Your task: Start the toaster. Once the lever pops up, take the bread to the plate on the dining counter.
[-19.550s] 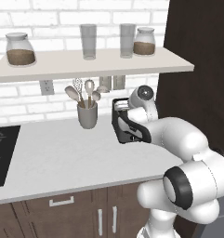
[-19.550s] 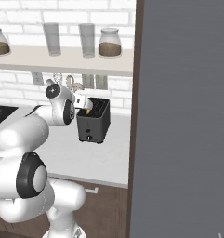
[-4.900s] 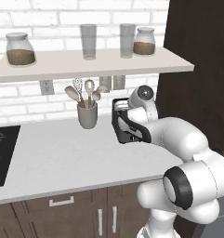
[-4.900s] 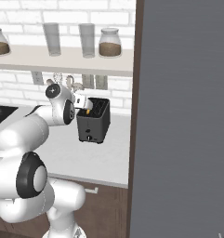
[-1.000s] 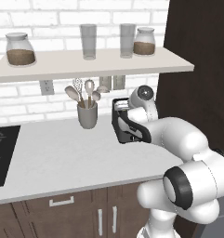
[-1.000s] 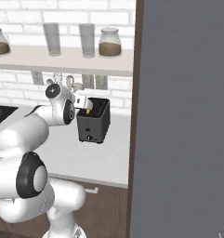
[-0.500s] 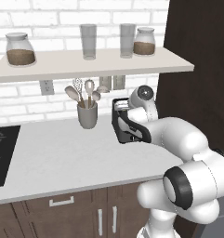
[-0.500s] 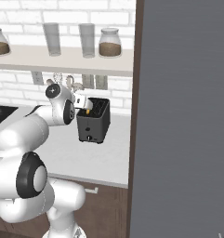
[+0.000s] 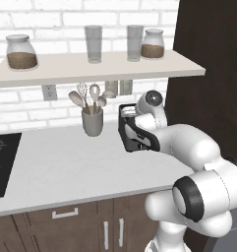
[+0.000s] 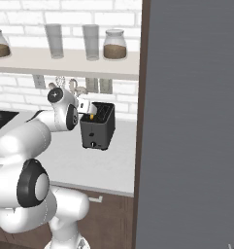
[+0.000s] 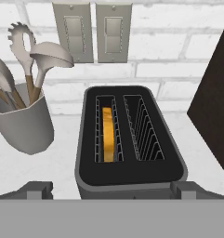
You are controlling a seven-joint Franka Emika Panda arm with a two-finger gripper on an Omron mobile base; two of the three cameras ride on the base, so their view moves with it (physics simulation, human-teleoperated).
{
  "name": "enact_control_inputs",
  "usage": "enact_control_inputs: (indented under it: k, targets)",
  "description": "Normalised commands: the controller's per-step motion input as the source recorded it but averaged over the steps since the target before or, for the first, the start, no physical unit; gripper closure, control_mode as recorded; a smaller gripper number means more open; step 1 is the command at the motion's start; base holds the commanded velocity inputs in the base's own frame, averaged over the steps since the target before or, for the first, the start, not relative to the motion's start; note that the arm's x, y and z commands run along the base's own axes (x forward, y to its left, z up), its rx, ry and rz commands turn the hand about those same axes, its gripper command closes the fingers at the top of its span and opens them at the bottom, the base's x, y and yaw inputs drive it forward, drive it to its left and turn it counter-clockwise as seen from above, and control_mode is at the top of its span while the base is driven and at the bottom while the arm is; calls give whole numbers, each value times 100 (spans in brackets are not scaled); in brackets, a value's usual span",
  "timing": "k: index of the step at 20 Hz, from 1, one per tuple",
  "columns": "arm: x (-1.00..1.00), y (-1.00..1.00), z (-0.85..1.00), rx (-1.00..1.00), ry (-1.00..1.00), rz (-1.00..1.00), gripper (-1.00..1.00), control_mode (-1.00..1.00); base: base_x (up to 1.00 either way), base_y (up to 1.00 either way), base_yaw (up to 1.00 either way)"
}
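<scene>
Left of the toaster (image 11: 130,139) stands the utensil cup (image 11: 21,124). I see the bread (image 11: 108,134) sunk in the toaster's left slot. My gripper (image 11: 111,189) hovers above it, fingers wide, empty. Risk: reaching early jams fingertips against slot walls.

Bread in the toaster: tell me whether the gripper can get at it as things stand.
Probably yes. The open gripper hangs right above the toaster, and the bread stands in the left slot with nothing over it, though it sits deep.

toaster (image 11: 130,174) – dark grey-black | bread (image 11: 108,134) – golden orange | utensil cup (image 11: 23,125) – grey
</scene>
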Motion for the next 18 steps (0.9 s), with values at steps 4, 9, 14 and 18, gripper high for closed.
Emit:
enact_control_inputs:
  k: [4,9,14,18]
  targets:
    - [0,0,0,0,0,0,-100,-100,0,0,0]
    - [0,0,0,0,0,0,-100,-100,0,0,0]
    - [0,0,0,0,0,0,-100,-100,0,0,0]
    - [0,0,0,0,0,0,-100,-100,0,0,0]
